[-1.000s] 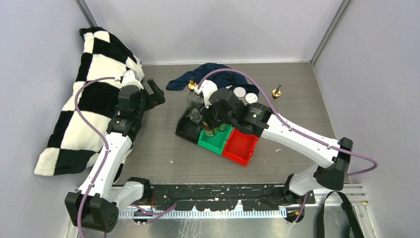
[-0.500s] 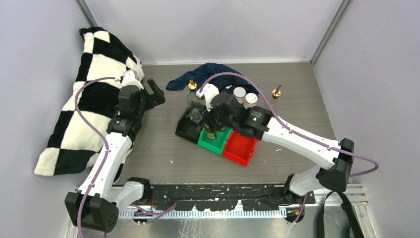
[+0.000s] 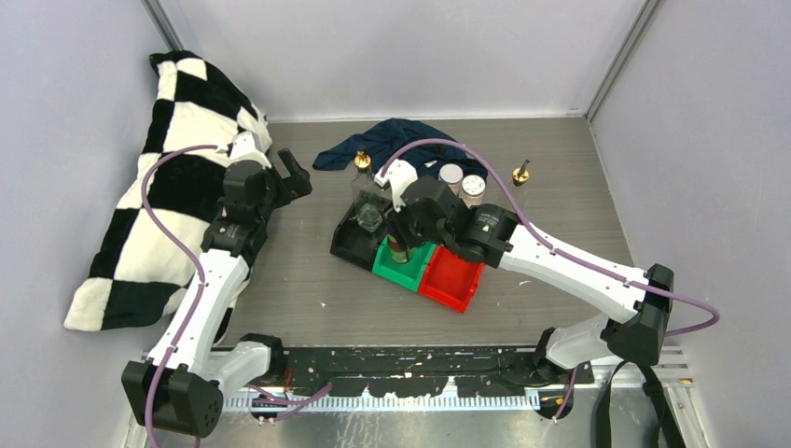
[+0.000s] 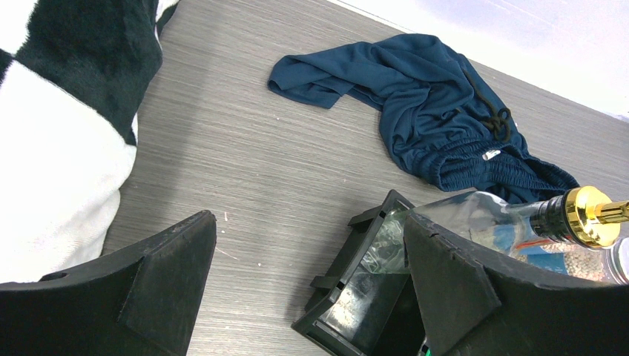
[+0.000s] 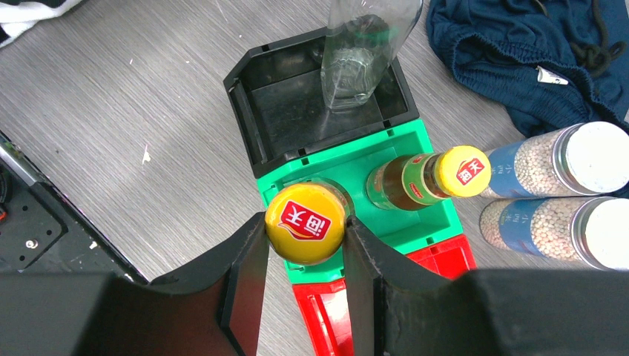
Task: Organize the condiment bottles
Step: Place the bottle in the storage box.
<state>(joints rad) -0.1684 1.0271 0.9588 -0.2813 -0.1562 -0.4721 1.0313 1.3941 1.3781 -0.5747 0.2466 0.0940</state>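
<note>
Yellow-capped bottle [image 5: 305,222], pinched at the cap by my right tool [image 5: 305,236], hangs directly beneath it in the mouth of the green bin [image 5: 434,215], beside its twin [image 5: 430,178]. I should lower it upright, releasing once seated; left tool [image 4: 308,276] gapes empty.

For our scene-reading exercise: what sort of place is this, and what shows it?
Likely a robot lab test cell: a left arm and right arm fixed at a table's edge, plain walls close around, bins and bottles as props.
</note>
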